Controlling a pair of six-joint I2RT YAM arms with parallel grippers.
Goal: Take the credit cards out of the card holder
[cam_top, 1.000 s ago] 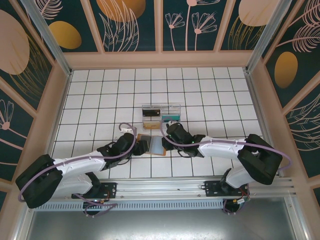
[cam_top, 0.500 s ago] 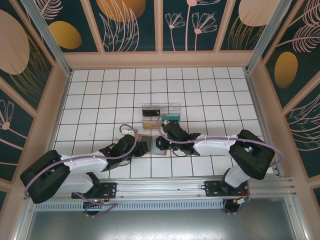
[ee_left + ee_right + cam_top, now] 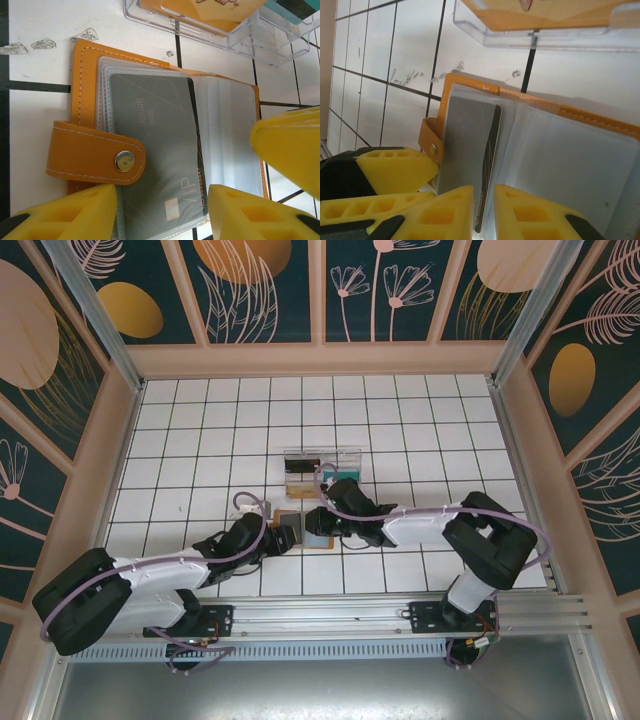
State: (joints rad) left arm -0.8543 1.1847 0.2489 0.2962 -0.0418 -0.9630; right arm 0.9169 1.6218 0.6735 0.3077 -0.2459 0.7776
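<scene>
While the left end effector (image 3: 162,220) stands spread, one edge of the open card holder (image 3: 80,100) between its fingers, the right end effector (image 3: 484,212) is nearly pressed together, its slit lined up with the dark edge of a grey card (image 3: 150,140) (gripped or not, I cannot tell). A clear tray (image 3: 240,37) lies just beyond both. Bare desk (image 3: 35,125) opens left of the left one. The card reads "VIP".

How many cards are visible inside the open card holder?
1: a grey VIP card in the card holder's sleeve, partly under the snap strap. Others may hide behind it.
</scene>
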